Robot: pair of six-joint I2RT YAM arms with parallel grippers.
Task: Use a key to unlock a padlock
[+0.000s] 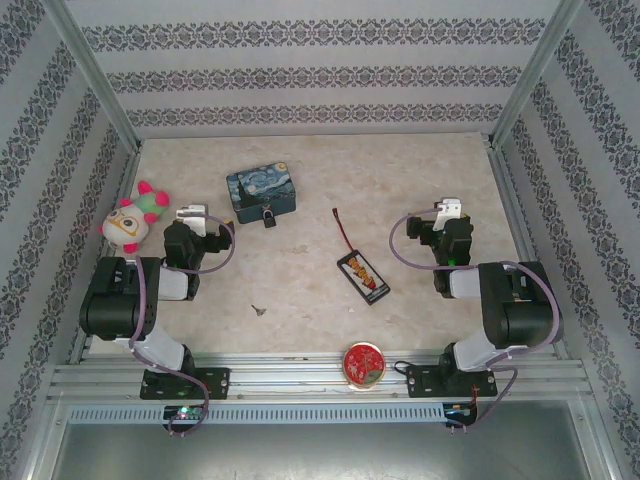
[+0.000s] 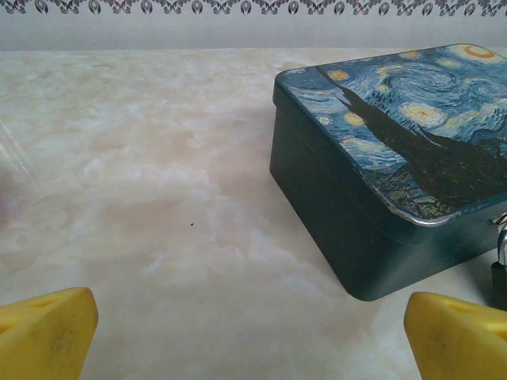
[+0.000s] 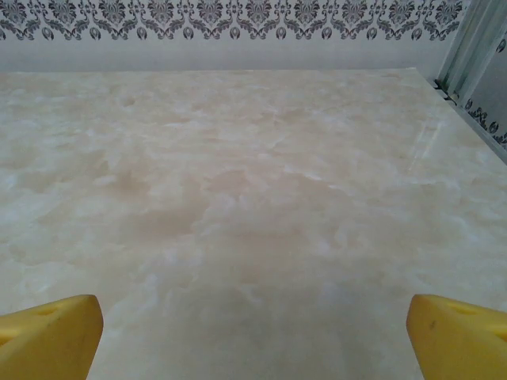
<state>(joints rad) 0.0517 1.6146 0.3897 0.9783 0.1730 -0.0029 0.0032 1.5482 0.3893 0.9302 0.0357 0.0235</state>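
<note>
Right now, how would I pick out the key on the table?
Find the blue painted tin toward the far left, then come straight back toward the near edge. The key is the tiny grey speck lying alone on the bare tabletop. It is far smaller than the black pack to its right and lacks the wire's red tip.

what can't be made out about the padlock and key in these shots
1. Padlock, left wrist view: cut off by the right edge; only a sliver beside the blue tin shows.
2. Padlock, top view: too small to tell whether the shackle is shut.
3. Key, top view: too small to see teeth or orientation.
</note>
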